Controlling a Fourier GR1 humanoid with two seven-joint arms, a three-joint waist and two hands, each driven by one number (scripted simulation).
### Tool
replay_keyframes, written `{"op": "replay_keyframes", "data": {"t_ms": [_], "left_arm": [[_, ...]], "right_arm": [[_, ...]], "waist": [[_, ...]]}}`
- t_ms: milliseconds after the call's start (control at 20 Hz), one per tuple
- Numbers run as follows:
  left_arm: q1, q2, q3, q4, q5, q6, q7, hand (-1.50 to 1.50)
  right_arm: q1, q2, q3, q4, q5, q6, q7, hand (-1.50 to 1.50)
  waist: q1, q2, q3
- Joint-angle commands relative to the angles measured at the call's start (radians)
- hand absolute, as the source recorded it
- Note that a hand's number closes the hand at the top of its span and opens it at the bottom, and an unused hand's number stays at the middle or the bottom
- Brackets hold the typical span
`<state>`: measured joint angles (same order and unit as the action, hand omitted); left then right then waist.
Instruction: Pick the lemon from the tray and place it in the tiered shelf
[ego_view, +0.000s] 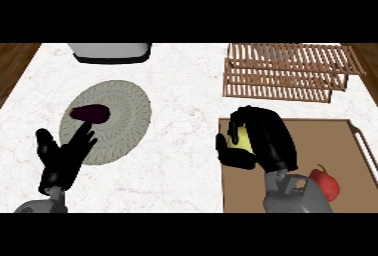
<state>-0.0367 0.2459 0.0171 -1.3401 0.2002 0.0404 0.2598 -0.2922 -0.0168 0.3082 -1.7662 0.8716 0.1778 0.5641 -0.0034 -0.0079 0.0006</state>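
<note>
Over the far left corner of the brown tray (347, 150), the robot's right hand (262, 140) is curling its fingers and thumb round the lemon (241, 138), so that only a sliver of yellow is showing between them. The lemon is sitting inside that grasp, at or just above the tray's floor; I cannot tell whether it is lifted clear yet. A red pepper (325, 182) is lying closer in on the tray, near the wrist. The left hand (63, 155) is resting open, fingers straight, at the edge of the round woven mat (122, 110), where a dark purple vegetable (91, 113) is lying. The wooden tiered shelf (284, 72) is standing beyond the tray, well apart from the lemon. To my eye the picking step is under way. Next, the hand is going to need a lift and a carry forward to the slats.
</note>
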Motion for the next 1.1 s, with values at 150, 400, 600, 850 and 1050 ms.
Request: {"op": "replay_keyframes", "data": {"t_ms": [150,400,600,850,1050], "left_arm": [[-0.047,-0.001,0.019,0.050,-0.009,0.012,0.013,0.00],[0.009,-0.009,0.001,0.014,-0.022,-0.009,-0.005,0.00],[-0.018,-0.037,-0.022,-0.006,-0.040,0.023,0.040,0.00],[0.032,-0.028,0.002,-0.005,-0.012,-0.021,-0.002,0.00],[-0.051,-0.002,0.025,-0.012,-0.010,-0.009,0.083,0.00]], "right_arm": [[-0.136,0.007,-0.051,-0.387,0.011,0.190,0.284,1.50],[-0.365,-0.065,-0.313,-0.366,-0.125,0.327,0.350,1.50],[-0.574,-0.120,-0.434,-0.297,-0.210,0.427,0.465,1.50],[-0.714,-0.219,-0.585,-0.197,-0.285,0.426,0.475,1.50],[-0.800,-0.290,-0.616,0.030,-0.266,0.364,0.372,1.50]], "waist": [[-0.013,0.003,-0.002],[0.004,0.007,-0.001],[0.002,0.005,-0.002],[0.003,0.004,-0.002],[0.009,0.008,-0.001]]}}
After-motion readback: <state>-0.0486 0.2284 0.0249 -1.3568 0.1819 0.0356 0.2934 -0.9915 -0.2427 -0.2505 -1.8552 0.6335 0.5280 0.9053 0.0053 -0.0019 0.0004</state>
